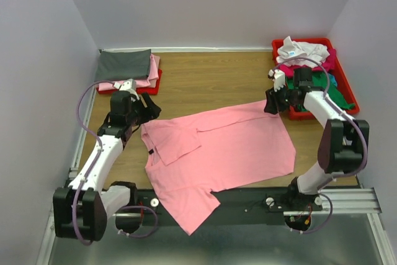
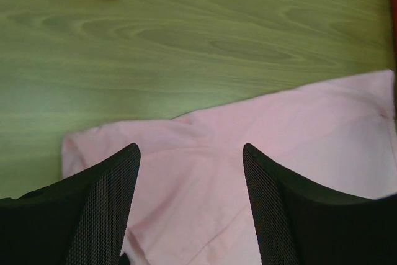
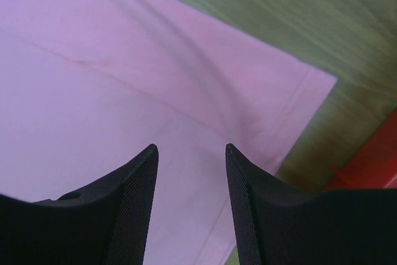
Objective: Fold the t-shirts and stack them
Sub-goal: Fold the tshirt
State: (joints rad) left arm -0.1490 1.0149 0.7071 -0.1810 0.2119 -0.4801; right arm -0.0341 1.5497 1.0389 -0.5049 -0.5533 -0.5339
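Observation:
A light pink t-shirt (image 1: pixel 217 156) lies spread on the wooden table, one side folded inward, its near sleeve hanging over the near edge; a dark neck tag (image 1: pixel 151 152) shows at its left. My left gripper (image 1: pixel 151 108) is open and empty well above the shirt's far left corner; the pink cloth (image 2: pixel 205 184) lies below its fingers. My right gripper (image 1: pixel 271 101) is open and empty over the shirt's far right corner (image 3: pixel 310 85). A dark grey folded tee (image 1: pixel 123 64) lies on a pink one at the far left. White, magenta and green tees (image 1: pixel 304 54) are heaped at the far right.
A red tray (image 1: pixel 156 85) holds the folded stack at the far left. A red tray (image 1: pixel 347 85) holds the heap at the far right, close beside my right gripper. Grey walls enclose the table. A metal rail (image 1: pixel 347 200) runs along the near edge.

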